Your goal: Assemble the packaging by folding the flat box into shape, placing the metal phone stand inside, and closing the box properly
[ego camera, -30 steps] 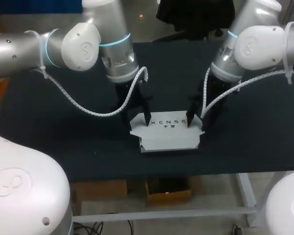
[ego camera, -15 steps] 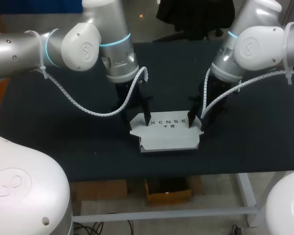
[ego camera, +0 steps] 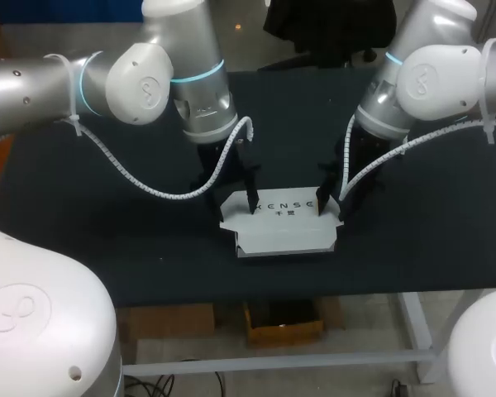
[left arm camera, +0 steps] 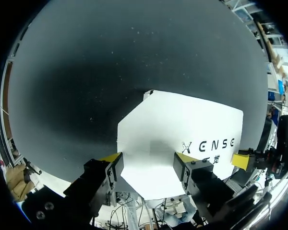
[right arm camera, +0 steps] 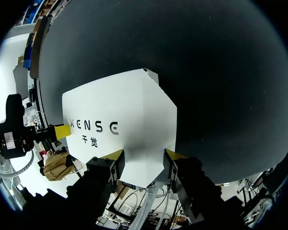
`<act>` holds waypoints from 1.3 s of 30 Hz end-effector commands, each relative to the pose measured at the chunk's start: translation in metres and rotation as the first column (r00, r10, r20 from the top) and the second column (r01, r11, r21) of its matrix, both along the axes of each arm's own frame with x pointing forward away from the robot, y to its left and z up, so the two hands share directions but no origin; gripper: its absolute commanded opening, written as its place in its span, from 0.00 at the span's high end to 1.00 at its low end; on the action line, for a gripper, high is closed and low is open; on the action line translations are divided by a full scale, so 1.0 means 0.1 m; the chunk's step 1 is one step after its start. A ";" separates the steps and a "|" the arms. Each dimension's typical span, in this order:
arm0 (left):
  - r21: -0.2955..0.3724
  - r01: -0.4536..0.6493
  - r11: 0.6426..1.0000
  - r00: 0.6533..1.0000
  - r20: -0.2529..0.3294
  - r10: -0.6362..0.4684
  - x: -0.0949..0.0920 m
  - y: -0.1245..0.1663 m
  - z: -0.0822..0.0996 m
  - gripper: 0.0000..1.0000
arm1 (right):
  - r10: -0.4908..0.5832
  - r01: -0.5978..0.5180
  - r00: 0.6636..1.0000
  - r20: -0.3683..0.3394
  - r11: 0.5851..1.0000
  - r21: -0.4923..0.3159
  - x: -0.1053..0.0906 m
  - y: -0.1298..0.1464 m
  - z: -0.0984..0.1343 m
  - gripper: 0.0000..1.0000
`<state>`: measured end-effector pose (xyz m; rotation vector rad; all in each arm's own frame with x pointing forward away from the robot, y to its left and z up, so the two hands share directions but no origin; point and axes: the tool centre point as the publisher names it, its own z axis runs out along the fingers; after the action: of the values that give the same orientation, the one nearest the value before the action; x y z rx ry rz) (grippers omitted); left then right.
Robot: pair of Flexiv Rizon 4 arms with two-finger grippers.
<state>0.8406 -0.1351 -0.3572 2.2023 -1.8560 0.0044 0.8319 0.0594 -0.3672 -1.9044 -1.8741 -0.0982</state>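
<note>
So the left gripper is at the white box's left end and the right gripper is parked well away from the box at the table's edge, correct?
Not quite. The right gripper is not parked away: it is at the right end of the white box, as the head view shows. The left gripper is at the left end, as you said.

The box (ego camera: 285, 233) is smooth, matt white card; the table (ego camera: 107, 240) has a matt black, faintly speckled cloth-like cover.

light: soft, even | box (ego camera: 285, 233): bright white | table (ego camera: 83, 231): dark, faint sheen
</note>
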 end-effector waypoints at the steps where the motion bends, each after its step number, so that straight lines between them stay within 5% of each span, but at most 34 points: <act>1: 0.004 0.004 1.000 1.000 0.013 -0.004 -0.04 -0.02 0.02 0.33 | -0.001 0.001 1.000 0.016 1.000 0.002 -0.06 0.00 0.01 0.50; 11: -0.007 0.013 1.000 0.999 0.035 -0.013 -0.11 -0.02 -0.01 0.36 | 0.004 -0.004 0.999 0.043 1.000 0.004 -0.09 -0.01 -0.06 0.50; 31: -0.144 0.055 0.988 0.994 0.097 -0.041 -0.15 0.13 -0.13 0.35 | -0.004 -0.005 0.993 0.119 0.997 0.074 -0.12 -0.03 -0.14 0.51; 35: -0.158 0.070 0.985 0.992 0.116 -0.052 -0.16 0.13 -0.13 0.44 | -0.006 -0.005 0.992 0.125 0.996 0.086 -0.12 -0.03 -0.14 0.51; 39: -0.149 0.076 0.986 0.990 0.131 -0.056 -0.15 0.12 -0.13 0.43 | -0.005 -0.007 0.992 0.129 0.996 0.093 -0.12 -0.04 -0.14 0.51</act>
<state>0.8298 -0.1231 -0.3699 2.0697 -1.9218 0.2623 0.8217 0.0573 -0.3802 -1.8790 -1.9207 -0.3033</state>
